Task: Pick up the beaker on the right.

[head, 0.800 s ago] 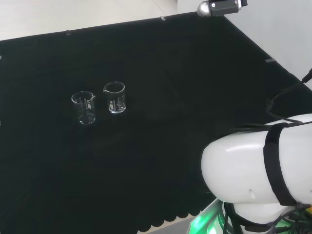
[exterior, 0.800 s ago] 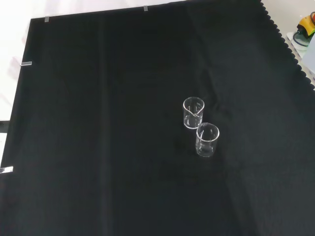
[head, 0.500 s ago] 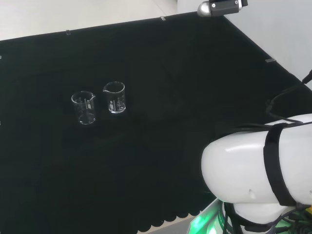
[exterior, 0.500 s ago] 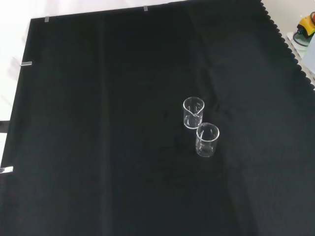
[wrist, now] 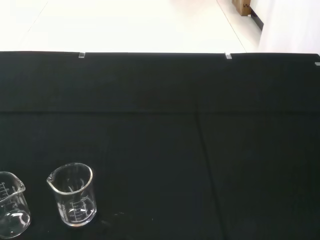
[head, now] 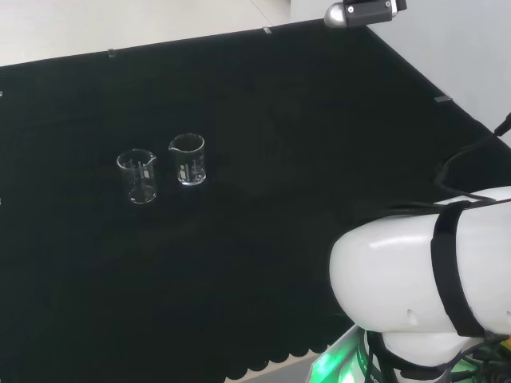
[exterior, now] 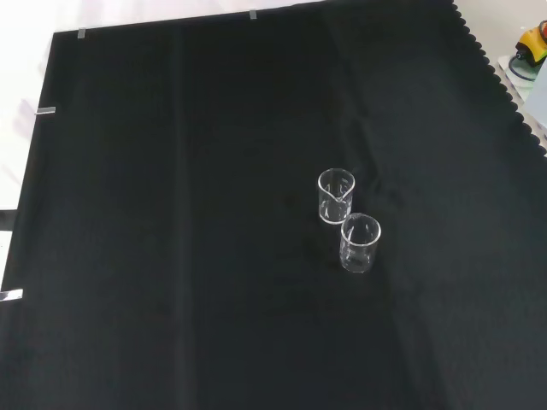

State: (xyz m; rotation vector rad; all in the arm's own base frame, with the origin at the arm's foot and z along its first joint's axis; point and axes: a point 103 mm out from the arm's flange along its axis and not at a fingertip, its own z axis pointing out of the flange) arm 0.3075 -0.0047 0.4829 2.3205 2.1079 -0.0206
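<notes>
Black cloth: two clear beakers upright, close together, apparently empty: right beaker, left beaker.

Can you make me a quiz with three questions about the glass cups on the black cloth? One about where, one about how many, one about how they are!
1. In the head view, where does the right beaker stand next to the left beaker?
A. Stacked inside it
B. Beside it, a little farther back
C. At the far edge of the black cloth

2. How many beakers stand on the cloth?
A. One
B. Two
C. Four

3. How are the beakers?
A. Upright and looking empty
B. Tipped on their sides
C. Full of red liquid

Answers:
1 B, the head view shows them side by side with a gap.
2 B, the front view shows two, and.
3 A, both rims face up and the glass looks clear.
</notes>
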